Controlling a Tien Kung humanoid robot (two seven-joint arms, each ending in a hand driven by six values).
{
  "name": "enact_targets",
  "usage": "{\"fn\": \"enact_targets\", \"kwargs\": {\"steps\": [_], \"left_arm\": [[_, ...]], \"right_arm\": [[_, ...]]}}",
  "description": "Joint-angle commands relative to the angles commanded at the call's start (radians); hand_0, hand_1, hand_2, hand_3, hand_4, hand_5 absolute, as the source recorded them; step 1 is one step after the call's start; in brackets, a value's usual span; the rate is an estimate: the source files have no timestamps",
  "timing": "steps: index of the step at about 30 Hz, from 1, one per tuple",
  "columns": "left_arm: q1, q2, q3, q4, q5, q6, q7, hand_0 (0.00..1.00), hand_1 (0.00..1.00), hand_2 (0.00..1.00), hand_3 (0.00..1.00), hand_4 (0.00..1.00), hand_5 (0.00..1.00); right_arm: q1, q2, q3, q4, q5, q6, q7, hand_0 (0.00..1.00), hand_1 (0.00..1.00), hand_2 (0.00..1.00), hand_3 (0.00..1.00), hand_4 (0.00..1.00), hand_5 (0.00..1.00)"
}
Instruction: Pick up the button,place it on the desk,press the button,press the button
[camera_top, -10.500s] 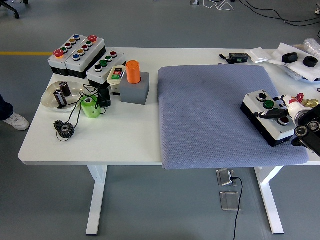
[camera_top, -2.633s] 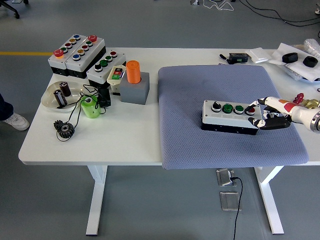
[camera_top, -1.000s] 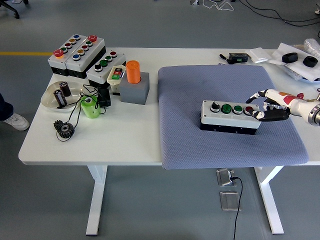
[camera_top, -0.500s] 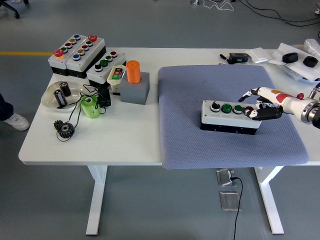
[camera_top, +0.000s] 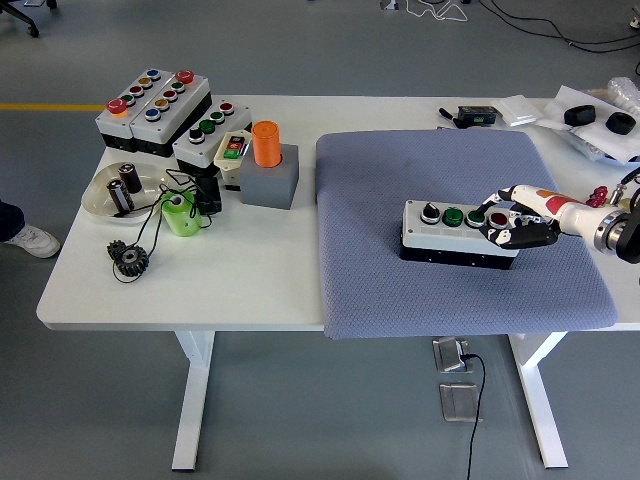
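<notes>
button box (camera_top: 450, 232) sits flat on the grey mat (camera_top: 400, 180), just left of my right hand (camera_top: 525, 218). my fingers (camera_top: 500, 212) are loosely curled, gripping nothing, one tip over the green button next to the red one (camera_top: 497, 219) at its near end. press straight down with one tip so the box doesn't skid.

At frame centre-right, a white-topped, black-sided button box (camera_top: 458, 232) carries black, green, green and seemingly red buttons, on a grey-blue woven mat (camera_top: 440, 190). Upper left: an orange cylinder (camera_top: 265, 143), grey block (camera_top: 270, 181), lime-green cup (camera_top: 181, 215).
</notes>
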Motion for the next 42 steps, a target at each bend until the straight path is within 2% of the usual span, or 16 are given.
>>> {"fn": "enact_targets", "kwargs": {"steps": [10,16,31,34,35,40,41,42], "left_arm": [[0.013,-0.004,0.027,0.003,-0.014,-0.001,0.001,0.717,0.782,0.813,0.676,0.434,0.963],[0.023,-0.005,0.043,0.004,-0.023,-0.001,0.0,0.716,0.782,0.814,0.675,0.433,0.964],[0.036,-0.004,0.051,0.004,-0.024,-0.003,0.0,0.715,0.78,0.813,0.674,0.431,0.962],[0.035,-0.004,0.047,0.003,-0.022,-0.003,0.0,0.715,0.78,0.813,0.674,0.431,0.962],[0.034,-0.004,0.047,0.004,-0.022,-0.003,0.0,0.715,0.781,0.813,0.674,0.431,0.962],[0.033,-0.005,0.041,0.003,-0.02,-0.003,0.0,0.715,0.781,0.813,0.674,0.431,0.962],[0.032,-0.005,0.042,0.003,-0.021,-0.003,0.0,0.715,0.781,0.813,0.674,0.43,0.963],[0.032,-0.005,0.042,0.004,-0.021,-0.003,0.0,0.715,0.781,0.813,0.674,0.43,0.963]], "right_arm": [[-0.011,0.016,-0.031,-0.028,-0.002,0.0,-0.001,0.206,0.002,0.117,0.76,0.616,0.489],[-0.018,0.015,-0.04,-0.022,-0.004,0.0,-0.001,0.206,0.002,0.117,0.76,0.616,0.489],[-0.055,-0.045,0.137,0.075,0.039,-0.014,0.018,0.207,0.002,0.118,0.766,0.616,0.494],[-0.067,-0.049,0.176,0.074,0.079,-0.022,0.022,0.207,0.002,0.118,0.766,0.616,0.494],[-0.071,-0.05,0.186,0.071,0.1,-0.026,0.024,0.237,0.002,0.16,0.786,0.616,0.495],[-0.106,-0.052,0.243,0.024,0.292,-0.056,0.023,0.237,0.002,0.16,0.786,0.616,0.495],[-0.113,-0.052,0.253,0.015,0.338,-0.053,0.014,0.311,0.074,0.282,0.878,0.62,0.514],[-0.115,-0.052,0.256,0.012,0.377,-0.052,0.011,0.311,0.074,0.282,0.878,0.62,0.514]]}}
